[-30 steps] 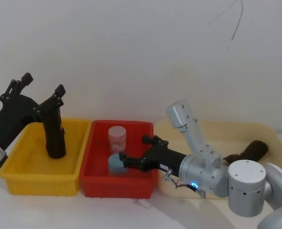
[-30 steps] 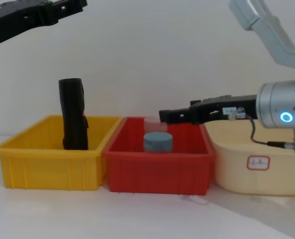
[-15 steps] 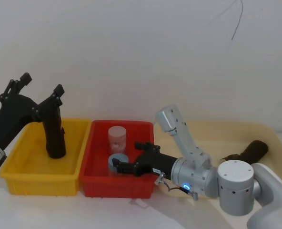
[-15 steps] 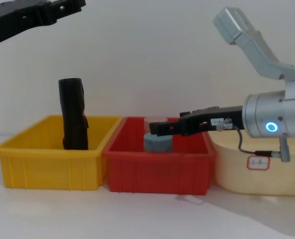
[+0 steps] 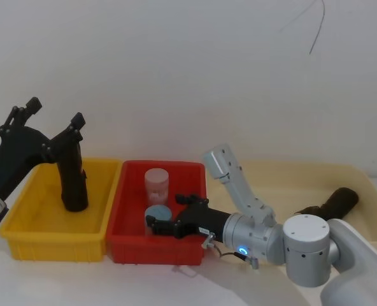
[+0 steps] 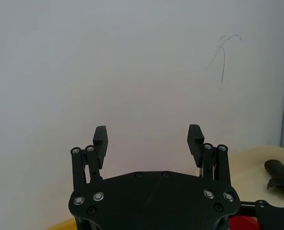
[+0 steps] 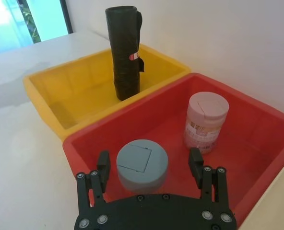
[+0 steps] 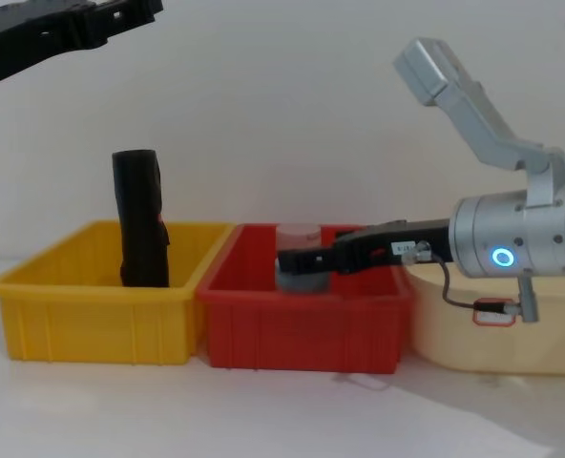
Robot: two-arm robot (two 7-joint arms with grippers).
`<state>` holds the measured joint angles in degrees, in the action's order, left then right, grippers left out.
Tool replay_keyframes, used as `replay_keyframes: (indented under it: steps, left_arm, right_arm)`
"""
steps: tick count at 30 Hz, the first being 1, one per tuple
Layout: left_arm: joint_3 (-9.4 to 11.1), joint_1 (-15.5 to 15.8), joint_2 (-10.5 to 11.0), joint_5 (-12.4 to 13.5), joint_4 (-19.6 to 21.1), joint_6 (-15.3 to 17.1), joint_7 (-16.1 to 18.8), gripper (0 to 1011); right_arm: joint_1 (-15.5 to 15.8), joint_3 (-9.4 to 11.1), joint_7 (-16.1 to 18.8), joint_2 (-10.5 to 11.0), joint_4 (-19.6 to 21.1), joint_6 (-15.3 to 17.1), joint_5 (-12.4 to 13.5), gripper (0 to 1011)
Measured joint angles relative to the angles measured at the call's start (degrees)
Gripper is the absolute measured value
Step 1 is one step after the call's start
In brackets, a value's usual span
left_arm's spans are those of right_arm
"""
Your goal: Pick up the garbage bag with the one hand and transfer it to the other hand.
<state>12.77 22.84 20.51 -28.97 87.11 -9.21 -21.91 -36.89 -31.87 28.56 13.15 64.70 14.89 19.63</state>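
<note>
The garbage bag is a black glossy roll standing upright in the yellow bin. In the right wrist view the garbage bag shows a small red-and-white sticker. My left gripper hangs open above the bin, up and to the left of the roll's top, not touching it; the left wrist view shows this gripper with nothing between its fingers. My right gripper is open and low inside the red bin, well apart from the bag. Its fingers flank the near side of a blue-lidded jar.
A pink-lidded jar stands behind the blue-lidded one in the red bin. A cream tray at the right holds a dark brown object. The wall rises close behind the bins.
My right gripper has swung left and dropped lower into the red bin, up to the blue-lidded jar. The left gripper and the bag have stayed put.
</note>
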Motion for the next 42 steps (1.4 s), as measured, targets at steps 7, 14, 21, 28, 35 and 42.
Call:
replay_keyframes:
  steps: [7,14,21,28,35,42]
  left_arm:
    - [0.0,0.0,0.0,0.0,-0.01,0.0,0.0,1002]
    - [0.0,0.0,0.0,0.0,-0.01,0.0,0.0,1002]
    - [0.0,0.0,0.0,0.0,-0.01,0.0,-0.01,1002]
    - [0.0,0.0,0.0,0.0,-0.01,0.0,-0.01,1001]
    - [0.0,0.0,0.0,0.0,-0.01,0.0,-0.01,1001]
    - [0.0,0.0,0.0,0.0,-0.01,0.0,-0.01,1001]
  right_arm:
    - [-0.76,-0.45,0.7,-0.64,-1.96,-0.39,-0.04,1002]
    - [-1.39,-0.83,1.26,-1.2,-3.48,-0.71,-0.25,994]
    - [-1.83,-1.02,1.65,-1.6,-4.49,-0.91,-0.49,824]
    - [-1.87,-0.91,1.64,-1.69,-4.65,-0.95,-0.56,646]
    - [-1.6,-0.36,1.23,-1.48,-3.57,-1.05,-0.5,647]
    - [-1.32,0.67,0.17,-0.67,-0.53,-1.7,-0.14,646]
